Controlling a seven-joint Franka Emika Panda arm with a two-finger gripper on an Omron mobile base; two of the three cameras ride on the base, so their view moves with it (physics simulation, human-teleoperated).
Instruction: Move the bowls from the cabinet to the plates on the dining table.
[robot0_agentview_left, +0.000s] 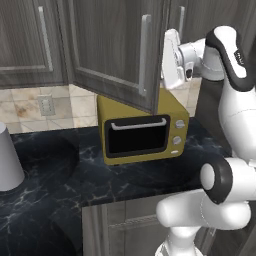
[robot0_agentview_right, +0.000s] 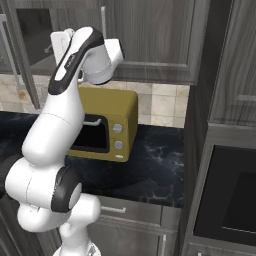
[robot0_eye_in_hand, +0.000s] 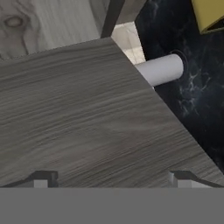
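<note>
I've got the tool (robot0_eye_in_hand: 112, 177) wide open, empty, right against the open cabinet (robot0_agentview_left: 112, 47) door, above yellow microwave (robot0_agentview_left: 142, 130).

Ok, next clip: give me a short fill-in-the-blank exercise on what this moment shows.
1. The cabinet door above the counter is swung ____.
2. The gripper has its jaws ____, with nothing between them.
3. The appliance standing on the black marble counter under the cabinet is a ____ microwave.
4. The microwave's door is ____.

Missing words: open; open; yellow; closed
</note>
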